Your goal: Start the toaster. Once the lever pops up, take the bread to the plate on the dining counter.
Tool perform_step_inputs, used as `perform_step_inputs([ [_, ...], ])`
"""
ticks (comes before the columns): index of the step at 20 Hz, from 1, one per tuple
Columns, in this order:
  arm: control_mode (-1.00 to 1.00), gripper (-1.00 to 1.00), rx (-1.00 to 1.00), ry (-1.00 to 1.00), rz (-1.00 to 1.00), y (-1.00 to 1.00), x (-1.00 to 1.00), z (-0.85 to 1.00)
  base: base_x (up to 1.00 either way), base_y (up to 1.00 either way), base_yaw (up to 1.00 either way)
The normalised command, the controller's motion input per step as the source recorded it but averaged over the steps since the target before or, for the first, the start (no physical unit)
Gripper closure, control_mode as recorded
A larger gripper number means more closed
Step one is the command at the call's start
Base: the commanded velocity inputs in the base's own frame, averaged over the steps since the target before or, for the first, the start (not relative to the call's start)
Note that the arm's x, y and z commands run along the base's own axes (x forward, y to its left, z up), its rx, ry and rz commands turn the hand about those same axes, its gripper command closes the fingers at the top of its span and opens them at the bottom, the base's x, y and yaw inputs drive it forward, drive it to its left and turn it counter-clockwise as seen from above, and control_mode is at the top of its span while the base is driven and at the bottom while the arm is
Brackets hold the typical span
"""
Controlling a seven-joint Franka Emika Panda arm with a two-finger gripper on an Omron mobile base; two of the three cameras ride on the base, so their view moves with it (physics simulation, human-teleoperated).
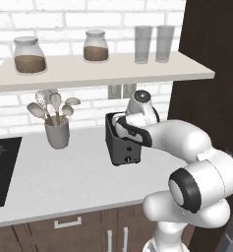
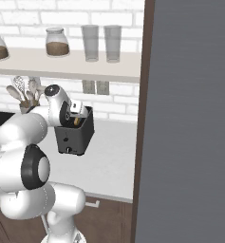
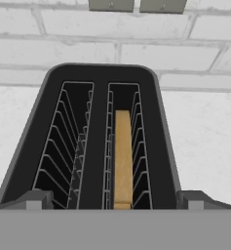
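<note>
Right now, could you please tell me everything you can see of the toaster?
The toaster is a small, boxy, dark grey appliance standing upright on the white worktop near the brick wall. It has a small knob low on its front. Two wire-lined slots open on top: one is empty, the other holds a slice of bread standing on edge. The gripper hovers just above the slots, fingers spread wide.
</note>
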Motion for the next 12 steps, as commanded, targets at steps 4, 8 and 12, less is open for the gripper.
perform_step_inputs([
  [4, -1.00, -1.00, 0.00, 0.00, 0.00, 0.00, 0.00, 0.00, 0.00, 0.00, 0.00],
  [8, -1.00, -1.00, 0.00, 0.00, 0.00, 0.00, 0.00, 0.00, 0.00, 0.00, 0.00],
  [12, -1.00, -1.00, 0.00, 0.00, 0.00, 0.00, 0.00, 0.00, 0.00, 0.00, 0.00],
])
